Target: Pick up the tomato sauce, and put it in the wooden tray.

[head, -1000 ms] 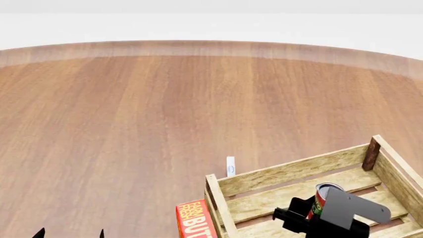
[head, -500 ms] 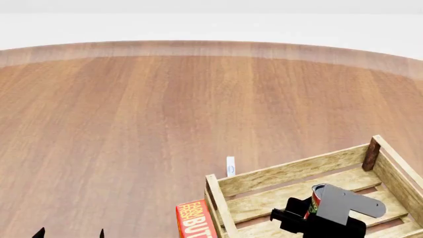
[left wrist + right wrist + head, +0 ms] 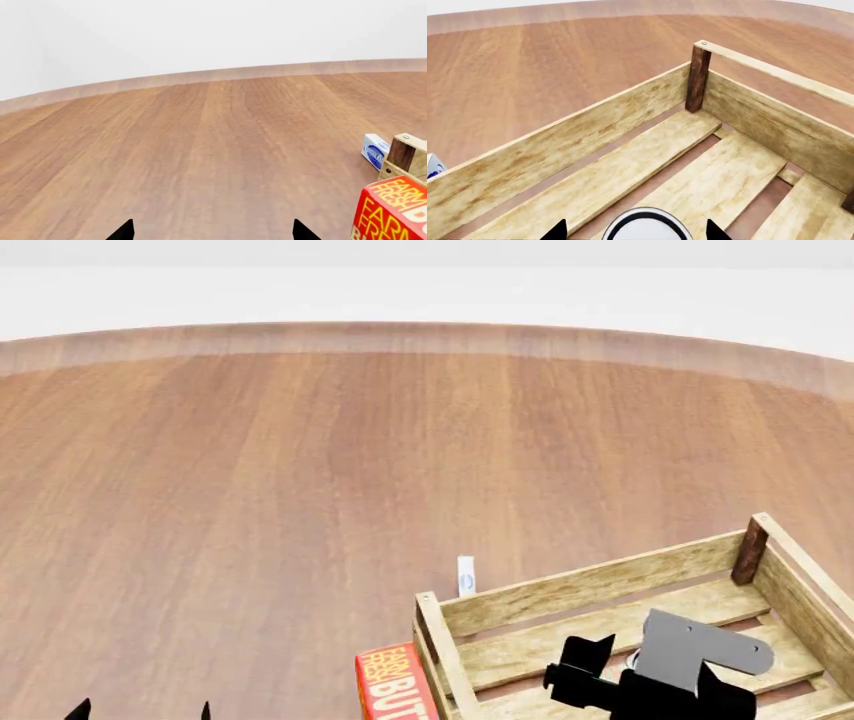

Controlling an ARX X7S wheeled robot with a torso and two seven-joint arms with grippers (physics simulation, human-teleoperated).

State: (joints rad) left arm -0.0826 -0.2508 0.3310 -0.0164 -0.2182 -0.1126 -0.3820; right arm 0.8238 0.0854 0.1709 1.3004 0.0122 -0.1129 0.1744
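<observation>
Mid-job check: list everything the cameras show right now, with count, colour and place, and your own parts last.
wooden tray: one, pale slats with dark corner posts, near right of the table.
tomato sauce: one, only its silver-white top shows, low inside the tray between the right fingertips.
butter box: one, red with orange lettering, against the tray's left end.
small carton: one, white and blue, just beyond the tray's far wall.
table: one, brown wood.
right gripper: black, inside the tray.
left gripper: two black fingertips apart, nothing between.
</observation>
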